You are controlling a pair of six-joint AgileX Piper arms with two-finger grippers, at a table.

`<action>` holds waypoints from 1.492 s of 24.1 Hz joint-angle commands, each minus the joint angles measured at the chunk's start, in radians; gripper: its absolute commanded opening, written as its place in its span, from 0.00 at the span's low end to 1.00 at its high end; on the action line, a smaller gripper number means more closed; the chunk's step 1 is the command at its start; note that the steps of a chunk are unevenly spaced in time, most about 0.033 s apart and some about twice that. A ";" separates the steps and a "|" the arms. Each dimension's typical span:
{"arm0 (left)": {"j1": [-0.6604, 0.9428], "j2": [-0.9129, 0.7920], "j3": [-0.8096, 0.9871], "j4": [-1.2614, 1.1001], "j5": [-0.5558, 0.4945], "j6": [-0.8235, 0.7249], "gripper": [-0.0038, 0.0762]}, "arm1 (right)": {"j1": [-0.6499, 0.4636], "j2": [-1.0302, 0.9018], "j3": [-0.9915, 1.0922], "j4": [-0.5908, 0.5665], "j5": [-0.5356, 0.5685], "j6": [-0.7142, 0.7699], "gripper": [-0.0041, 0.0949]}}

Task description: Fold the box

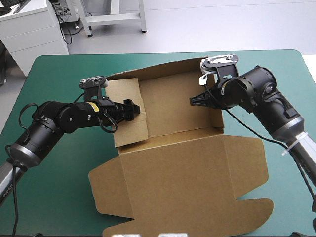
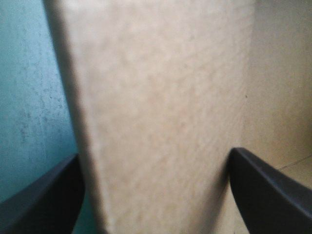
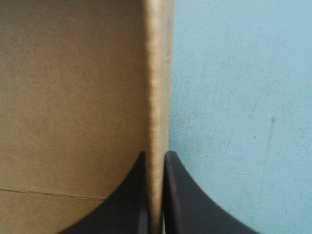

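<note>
The brown box (image 1: 182, 168) lies mid-table as an open tray, its walls raised and its lid flat toward the near edge. My left gripper (image 1: 133, 108) is at the left wall panel (image 1: 126, 118), which leans inward. In the left wrist view the gripper (image 2: 155, 155) is open, and that panel (image 2: 161, 97) stands between its spread fingers. My right gripper (image 1: 193, 101) reaches in at the right wall (image 1: 213, 111). Seen from the right wrist, the gripper (image 3: 155, 153) is shut on the upright wall's edge (image 3: 158, 73).
The teal-green cover (image 1: 59, 173) shows bare to the left of the box, to its right (image 1: 291, 74) and along the far edge. The lid's rounded flaps reach close to the table's near edge.
</note>
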 commanded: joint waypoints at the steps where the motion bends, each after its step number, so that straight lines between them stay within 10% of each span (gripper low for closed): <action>1: -0.004 -0.038 -0.026 -0.018 -0.055 -0.001 0.72 | 0.001 -0.036 -0.033 -0.009 -0.054 0.006 0.04; 7: -0.004 -0.041 -0.026 -0.016 -0.050 -0.001 0.60 | 0.001 -0.036 -0.033 -0.009 -0.046 0.006 0.04; 12: -0.004 -0.041 -0.026 -0.010 -0.055 0.014 0.02 | 0.001 -0.036 -0.033 -0.009 -0.042 0.006 0.04; 24: -0.004 -0.022 -0.038 0.002 -0.057 0.031 0.01 | 0.001 -0.030 -0.033 -0.009 -0.018 0.006 0.04; 36: -0.004 0.423 -0.454 0.170 0.296 0.031 0.01 | -0.213 0.181 -0.033 0.159 0.081 -0.155 0.04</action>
